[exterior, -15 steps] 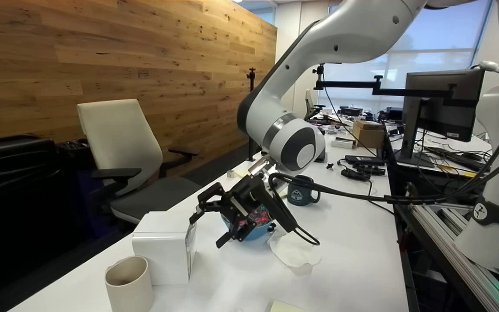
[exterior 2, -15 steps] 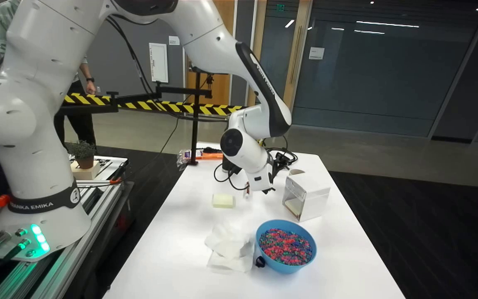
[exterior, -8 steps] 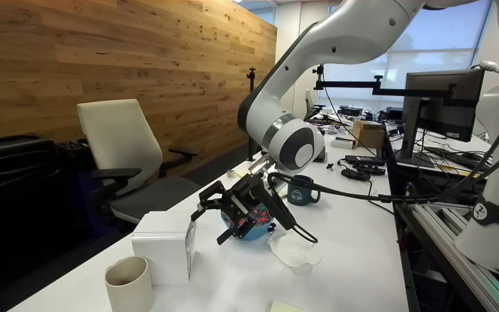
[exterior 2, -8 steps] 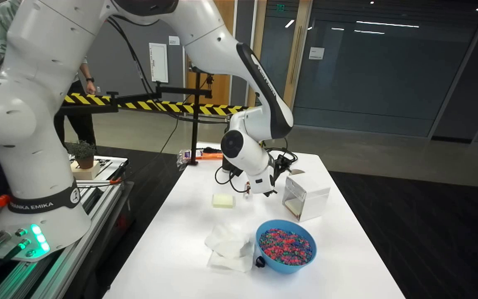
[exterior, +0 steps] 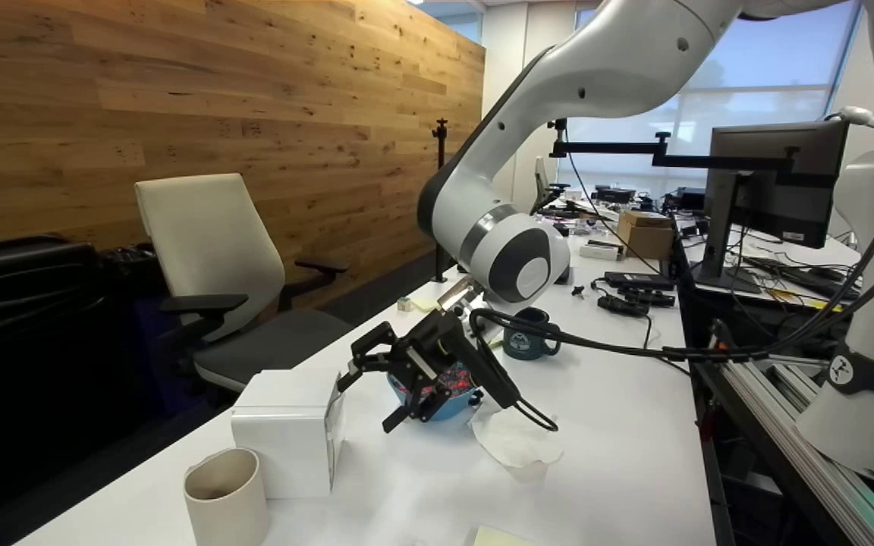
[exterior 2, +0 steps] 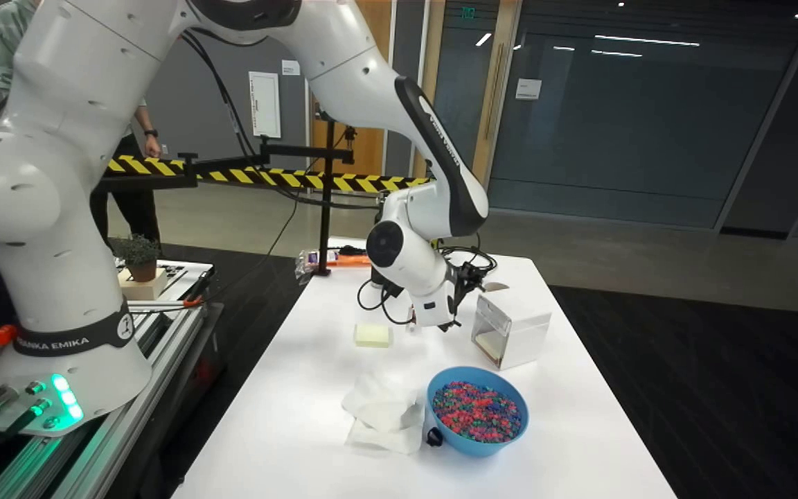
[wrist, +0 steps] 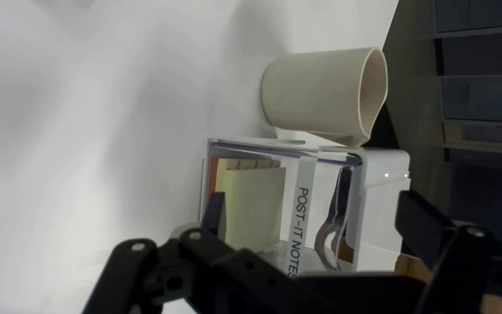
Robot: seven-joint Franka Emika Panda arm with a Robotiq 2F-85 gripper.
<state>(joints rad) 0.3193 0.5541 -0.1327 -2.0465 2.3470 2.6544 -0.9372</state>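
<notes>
My gripper [exterior: 366,404] is open and empty, tilted down toward the clear front of a white box [exterior: 285,432]. In the wrist view the gripper [wrist: 312,213] shows its fingers spread, one over the box's notes side and one past its top side. The box [wrist: 381,200] has a "POST-IT NOTES" label [wrist: 299,222] and holds a stack of yellow sticky notes [wrist: 255,205]. It also shows in an exterior view [exterior 2: 527,329], where the gripper is mostly hidden behind the wrist. Whether a fingertip touches the box I cannot tell. A cream cup [wrist: 316,89] stands beside the box.
A blue bowl [exterior 2: 468,448] of small coloured beads stands near the box, with a black object [exterior 2: 434,436] beside it. White paper [exterior 2: 385,409] and a pale yellow pad [exterior 2: 372,337] lie on the table. A dark mug [exterior: 526,343] stands farther along. Cables hang from the arm.
The gripper and wrist have shifted very slightly; in an exterior view the fingertips move a little down. The fingers stay open. The box, cup and bowl have not moved.
</notes>
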